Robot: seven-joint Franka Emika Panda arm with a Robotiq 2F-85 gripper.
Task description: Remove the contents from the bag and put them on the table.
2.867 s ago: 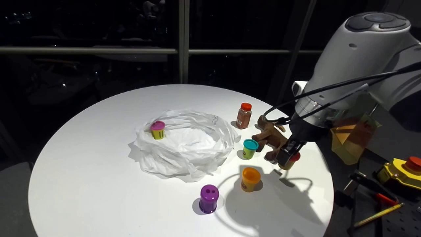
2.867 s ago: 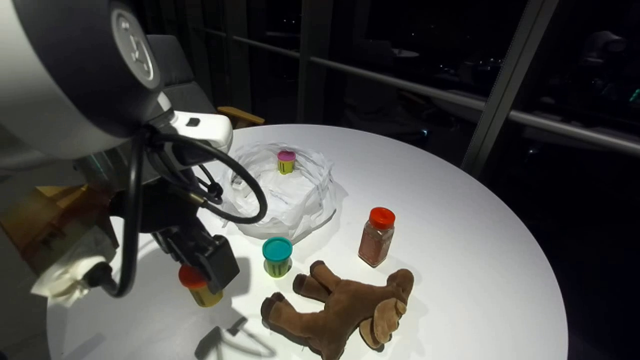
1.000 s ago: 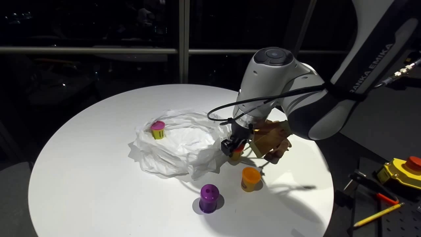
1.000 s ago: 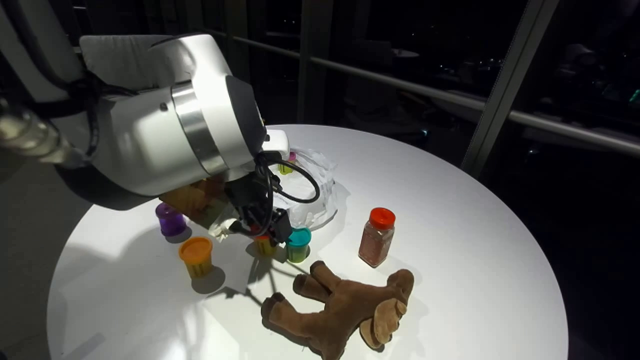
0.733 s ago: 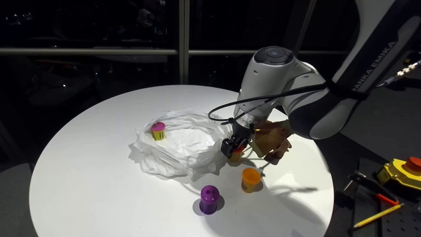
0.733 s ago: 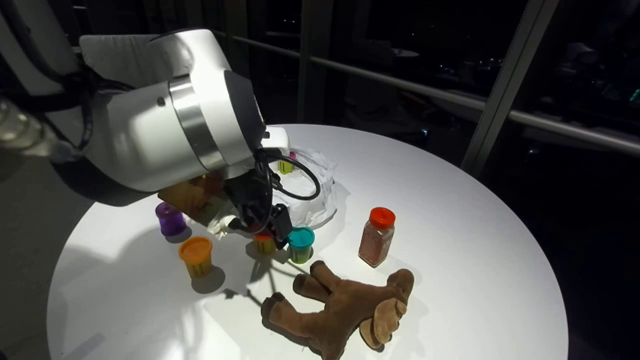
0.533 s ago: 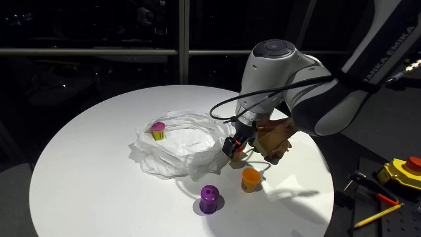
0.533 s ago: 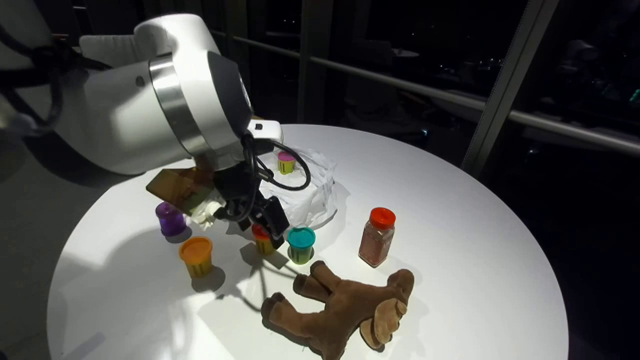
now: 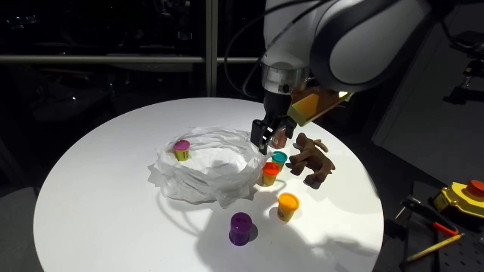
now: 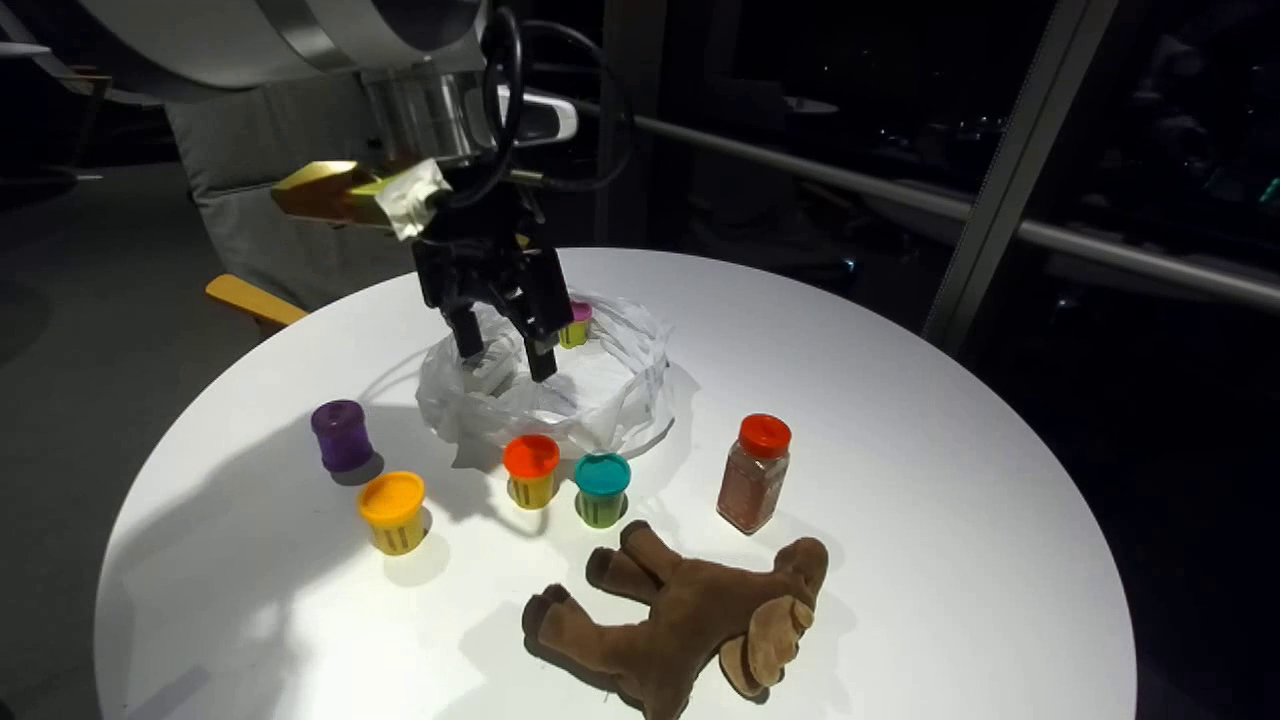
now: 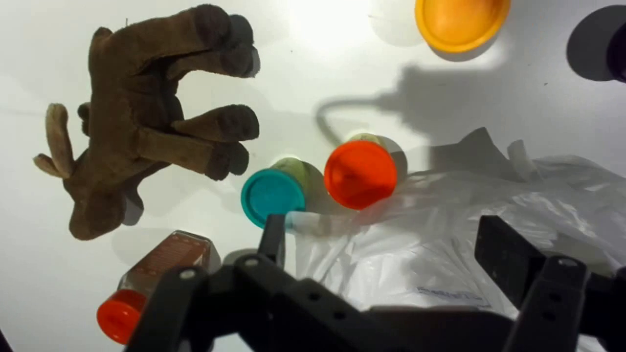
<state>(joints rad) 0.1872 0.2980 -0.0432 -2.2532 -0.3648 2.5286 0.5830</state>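
Observation:
A crumpled white plastic bag (image 9: 200,185) lies spread in a ring on the round white table (image 9: 113,230). Inside it, near the rim, stands a yellow tub with a pink lid (image 10: 575,328). My gripper (image 11: 384,230) hangs open above the bag, fingers wide apart with nothing gripped between them. Below it, beside the bag's edge, a red-lidded tub (image 11: 361,173) stands upright on the table, partly covered by a flap of bag in the wrist view. Close by it is a teal-lidded tub (image 10: 601,490).
Around the bag stand an orange tub (image 9: 287,206), a purple container (image 9: 240,228) and a red-capped jar (image 10: 754,475). A brown plush moose (image 10: 690,620) lies on its side. Past the table edge sits a yellow box with a red button (image 9: 463,198).
The red-lidded tub, earlier in my gripper, now stands released beside the bag. My gripper has opened and risen away from it toward the bag. The teal-lidded tub has shifted slightly.

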